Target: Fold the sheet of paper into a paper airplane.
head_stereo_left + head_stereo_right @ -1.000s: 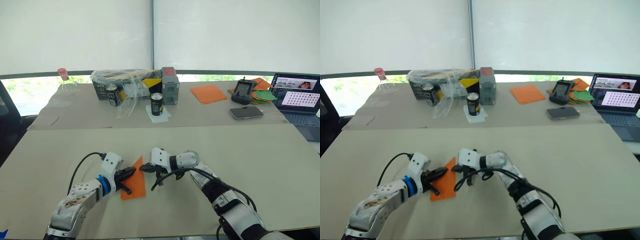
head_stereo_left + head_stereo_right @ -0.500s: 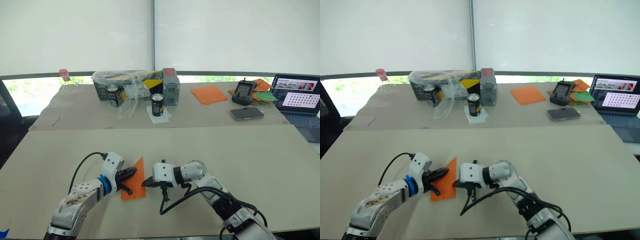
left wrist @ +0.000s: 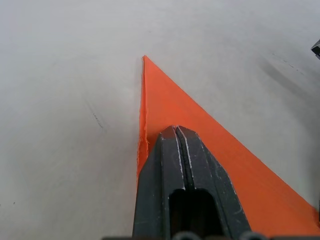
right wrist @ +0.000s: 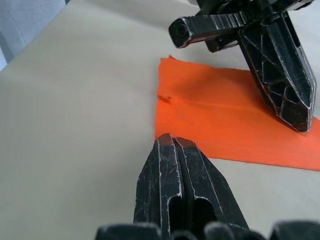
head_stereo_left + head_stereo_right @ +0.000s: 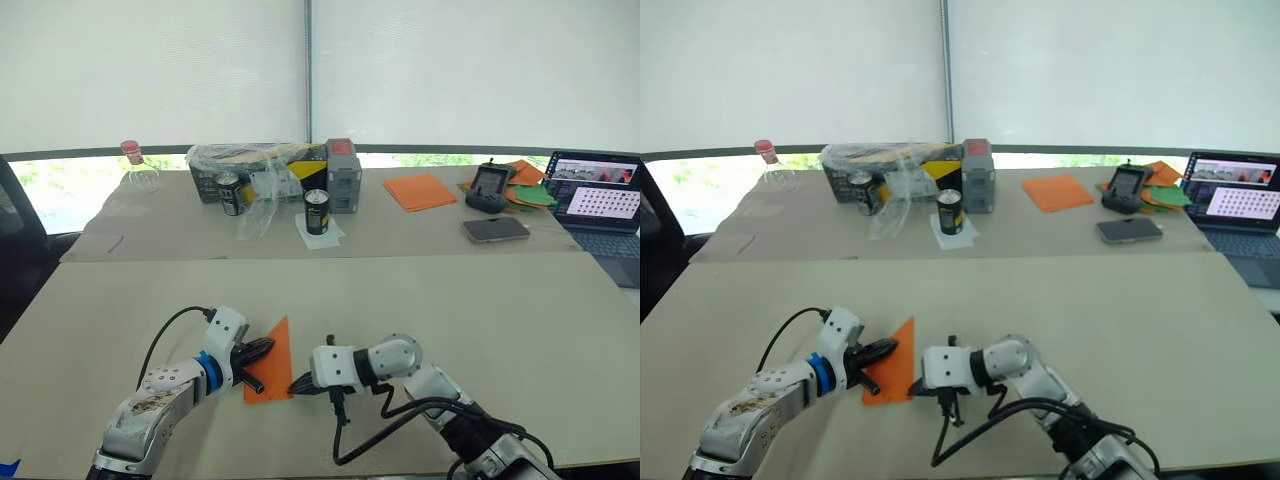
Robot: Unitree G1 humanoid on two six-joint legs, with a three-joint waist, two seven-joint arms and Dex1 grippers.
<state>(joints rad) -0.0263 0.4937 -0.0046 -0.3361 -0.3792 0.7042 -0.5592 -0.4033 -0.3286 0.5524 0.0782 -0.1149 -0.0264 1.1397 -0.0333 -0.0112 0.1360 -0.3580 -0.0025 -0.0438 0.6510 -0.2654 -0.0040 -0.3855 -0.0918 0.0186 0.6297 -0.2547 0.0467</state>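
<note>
The bright-orange sheet of paper [image 5: 278,365] lies flat on the near table, folded into a pointed wedge with a crease along it [image 4: 215,107]. Its point faces away from me. My left gripper [image 5: 268,346] is shut and its fingertips [image 3: 176,129] rest on top of the paper near its left edge. The right wrist view also catches this gripper [image 4: 300,125] pressing down on the sheet. My right gripper [image 5: 293,387] is shut, low on the table, with its tips [image 4: 171,137] touching the paper's near right corner edge.
The far table holds two cans [image 5: 317,211], a plastic-wrapped crate [image 5: 255,165], a grey box [image 5: 341,172], an orange paper stack [image 5: 416,189], a mixed orange-and-green pile [image 5: 527,185], a phone [image 5: 495,229] and a laptop [image 5: 598,200]. A black cable [image 5: 345,440] loops under my right arm.
My right gripper has slid back toward me along the paper's right side, from near its point to its near corner. The left gripper has stayed on the paper.
</note>
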